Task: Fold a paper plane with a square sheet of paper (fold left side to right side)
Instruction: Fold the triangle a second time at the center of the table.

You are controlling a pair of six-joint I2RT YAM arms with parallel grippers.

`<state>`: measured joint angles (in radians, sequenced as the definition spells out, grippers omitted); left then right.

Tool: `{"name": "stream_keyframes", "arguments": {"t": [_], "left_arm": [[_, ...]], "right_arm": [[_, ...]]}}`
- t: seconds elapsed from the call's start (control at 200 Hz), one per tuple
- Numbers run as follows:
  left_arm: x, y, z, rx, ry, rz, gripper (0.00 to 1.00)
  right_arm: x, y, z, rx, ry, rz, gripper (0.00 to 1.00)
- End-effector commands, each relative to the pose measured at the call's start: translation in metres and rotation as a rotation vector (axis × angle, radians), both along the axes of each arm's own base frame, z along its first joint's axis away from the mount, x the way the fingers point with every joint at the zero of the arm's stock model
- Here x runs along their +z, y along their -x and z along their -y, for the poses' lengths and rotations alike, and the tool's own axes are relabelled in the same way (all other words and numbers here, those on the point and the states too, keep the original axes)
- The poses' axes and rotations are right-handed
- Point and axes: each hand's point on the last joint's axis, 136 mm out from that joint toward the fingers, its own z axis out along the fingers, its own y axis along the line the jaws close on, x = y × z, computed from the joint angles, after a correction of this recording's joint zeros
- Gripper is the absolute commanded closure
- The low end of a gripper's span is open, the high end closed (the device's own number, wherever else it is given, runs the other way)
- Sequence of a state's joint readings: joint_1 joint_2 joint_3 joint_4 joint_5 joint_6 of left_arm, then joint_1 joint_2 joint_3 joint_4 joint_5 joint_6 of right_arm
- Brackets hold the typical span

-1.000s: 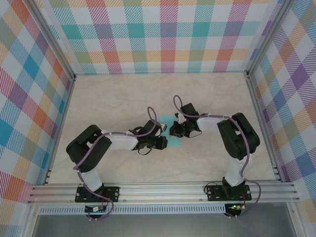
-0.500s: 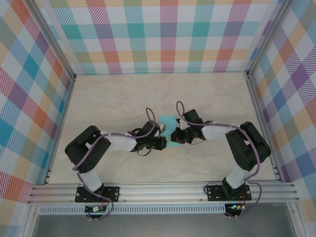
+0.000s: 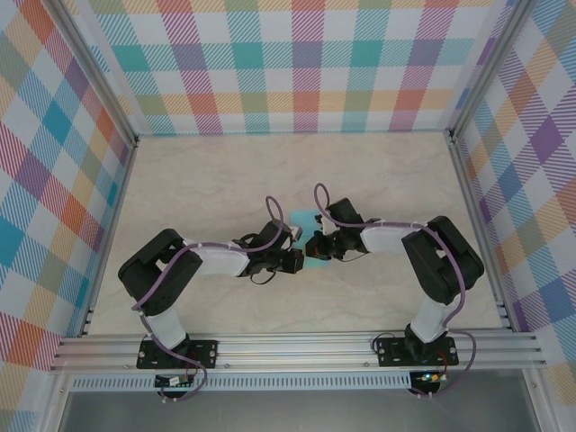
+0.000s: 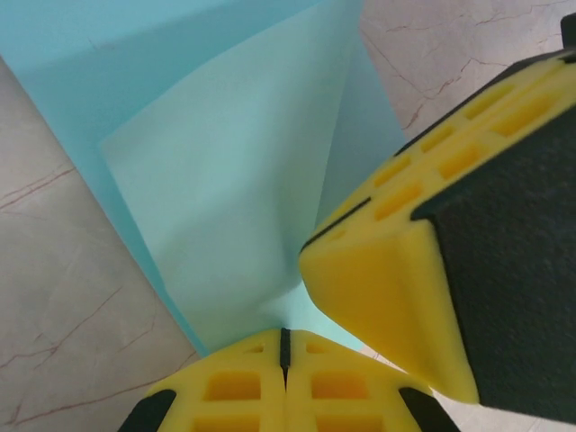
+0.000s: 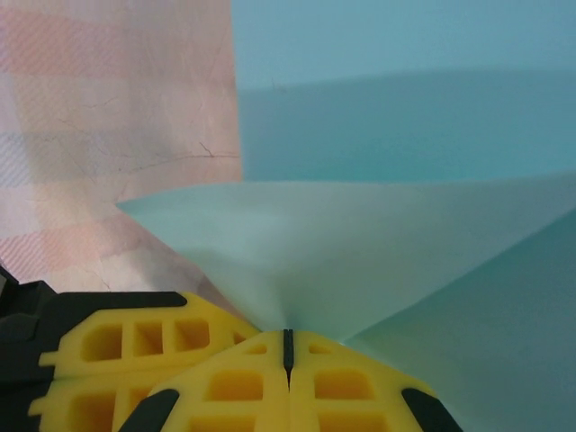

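The square sheet of paper (image 3: 303, 217) is turquoise and lies at the table's middle, mostly covered by both grippers. My left gripper (image 4: 284, 335) is shut, and a pale raised flap of the sheet (image 4: 234, 198) narrows down into its jaw seam. The right gripper's yellow fingers (image 4: 387, 270) press in beside it, touching the flap. My right gripper (image 5: 288, 335) is also shut, with a lifted fold of the sheet (image 5: 360, 243) running into its seam. From above, the left gripper (image 3: 301, 257) and right gripper (image 3: 311, 248) meet tip to tip over the paper's near part.
The table (image 3: 225, 171) is pale marble and is walled by pastel checked panels (image 3: 297, 63). An aluminium rail (image 3: 297, 346) runs along the near edge, carrying both arm bases. Purple cables loop above each wrist.
The right gripper has shifted slightly towards the table's near edge. The left arm has stayed almost still.
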<state>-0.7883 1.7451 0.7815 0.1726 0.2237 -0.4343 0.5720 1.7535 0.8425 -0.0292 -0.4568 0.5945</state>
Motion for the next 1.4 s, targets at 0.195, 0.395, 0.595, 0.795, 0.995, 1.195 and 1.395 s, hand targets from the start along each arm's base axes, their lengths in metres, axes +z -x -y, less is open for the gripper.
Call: {"name": "stream_keyframes", "arguments": {"t": [0.195,0.395,0.595,0.795,0.995,1.195,1.395], "left_arm": [[-0.028,0.019,-0.026,0.018,-0.1,-0.094,1.0],[-0.029,0.019,-0.027,0.019,-0.104,-0.099,1.0],[-0.031,0.021,-0.029,0.02,-0.112,-0.105,1.0],[-0.033,0.023,-0.03,0.02,-0.116,-0.112,1.0],[-0.033,0.023,-0.03,0.018,-0.115,-0.113,1.0],[-0.032,0.023,-0.03,0.017,-0.113,-0.109,1.0],[-0.028,0.022,-0.028,0.014,-0.098,-0.098,1.0]], "right_arm": [[-0.01,-0.009,-0.002,0.006,0.057,0.01,1.0],[-0.028,-0.007,0.008,0.006,0.131,-0.009,1.0],[-0.027,-0.018,0.024,-0.007,0.183,0.036,1.0],[-0.019,-0.04,0.041,-0.052,0.163,0.074,1.0],[-0.015,-0.067,0.06,-0.097,0.156,0.08,1.0],[-0.008,-0.081,0.072,-0.118,0.154,0.086,1.0],[0.037,-0.072,0.066,-0.116,0.082,0.157,1.0]]}}
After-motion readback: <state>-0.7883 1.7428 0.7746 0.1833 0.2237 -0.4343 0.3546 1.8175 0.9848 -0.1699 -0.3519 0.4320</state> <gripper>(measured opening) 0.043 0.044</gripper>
